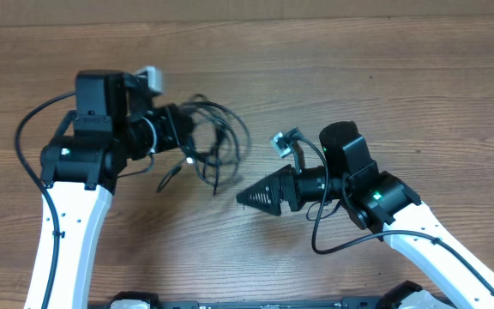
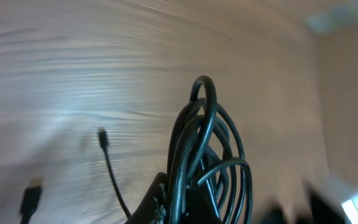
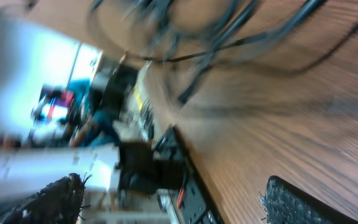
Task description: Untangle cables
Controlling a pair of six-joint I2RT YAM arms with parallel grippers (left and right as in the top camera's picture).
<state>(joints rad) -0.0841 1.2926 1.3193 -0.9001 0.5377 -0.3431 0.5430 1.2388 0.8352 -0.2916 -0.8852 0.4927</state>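
My left end effector (image 1: 177, 129) is clamped on the cables (image 1: 213, 142). In its wrist view they rise in black arcs straight out from between the closed jaws. The bundle fans out just ahead of its tip, over the counter (image 1: 358, 69). Two loose tails stray off to one side of it, one ending in a flat plug (image 2: 33, 190), the other in a small plug (image 2: 102, 134). I cannot tell whether those ends rest on the wood or hang just above it.

My right end effector (image 1: 249, 198) is spread apart and holds nothing. Its fingers (image 3: 48, 199) sit wide at either edge of its own view. The tangle lies just ahead of its tip, near but not touching, and is blurred in that view.

I judge these cords light, limp and a little springy, with a smooth jacket that may slide under a pinch. Pulling on a loop in the middle would likely drag the whole knot along or tighten it. The better hold is a single strand close behind a plug, where the thicker plug body acts as a stop against slipping. The strands lie close together, so I must watch that I take one and not two.
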